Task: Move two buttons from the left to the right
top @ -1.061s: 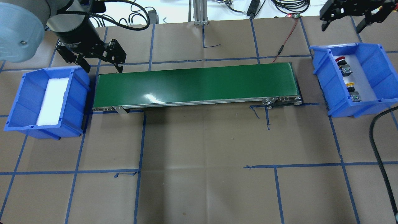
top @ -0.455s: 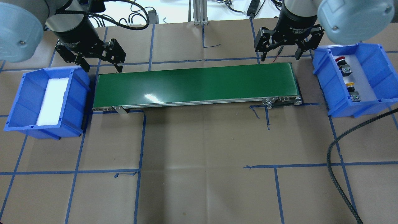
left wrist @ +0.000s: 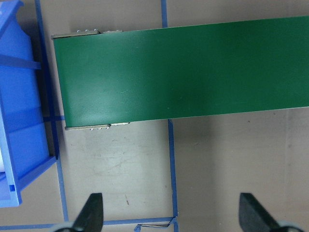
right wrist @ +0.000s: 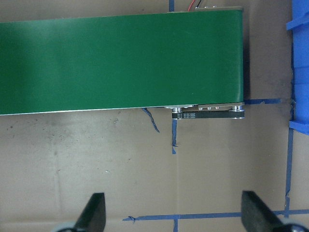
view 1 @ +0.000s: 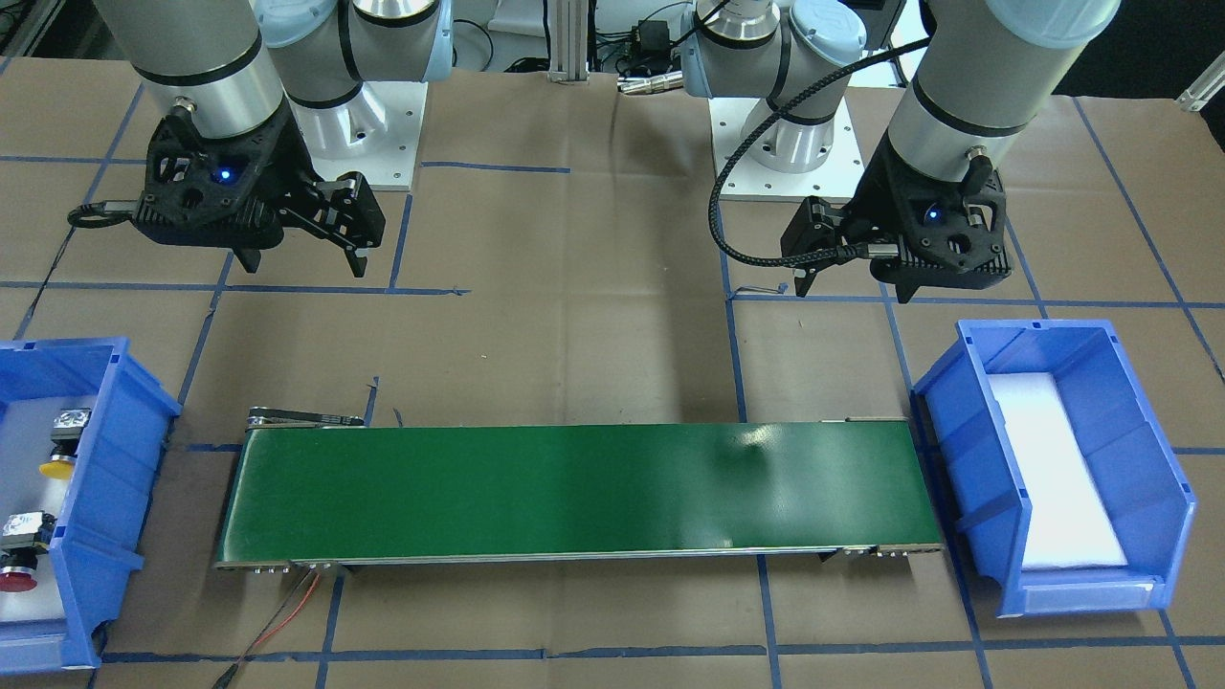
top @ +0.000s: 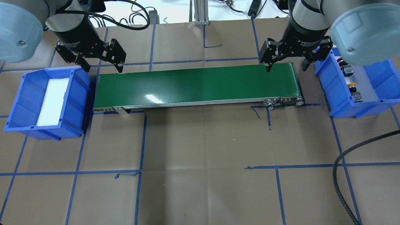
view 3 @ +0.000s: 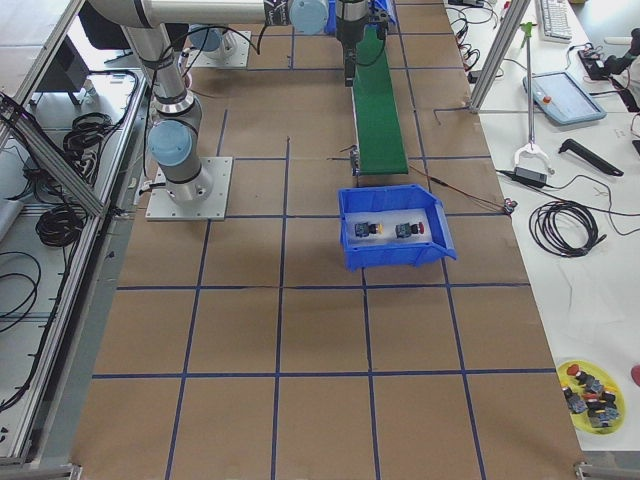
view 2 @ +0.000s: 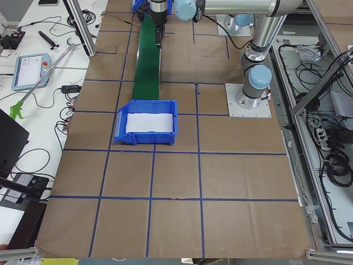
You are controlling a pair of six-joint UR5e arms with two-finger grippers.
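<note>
Front view: both buttons lie in the right bin point(view 1: 124, 459) at this view's left edge, on a white liner. The yellow-cap button point(view 1: 59, 448) is nearer the robot, the red-cap button point(view 1: 19, 557) farther, the two apart. A green belt point(view 1: 574, 493) runs btwn that bin and the left bin point(view 1: 1144, 421), which holds a white pad. The left tool point(view 1: 852, 287) and right tool point(view 1: 304, 263) hang over the paper-covered table point(view 1: 574, 316) on the robot's side of the belt, each w/ fingers spread wide.

Overhead: the left tool point(top: 102, 67) is at the belt's left end, just beside the left bin. The right tool point(top: 286, 67) is at the belt's right end, one finger close to the right bin. The right arm's elbow covers part of that bin. The yellow-cap button point(top: 353, 89) is in plain sight, the red-cap one point(top: 347, 70) partly hidden.

Left wrist: fingertips point(left wrist: 91, 212) at the bottom corners, far apart. Belt end and bin edge beyond.

Right wrist: fingertips point(right wrist: 94, 212) likewise far apart. Belt's right end beyond, bin edge at the right.

Ext. left: left bin w/ pad near, tools far and small.

Ext. right: both buttons lie side by side in the near bin.
</note>
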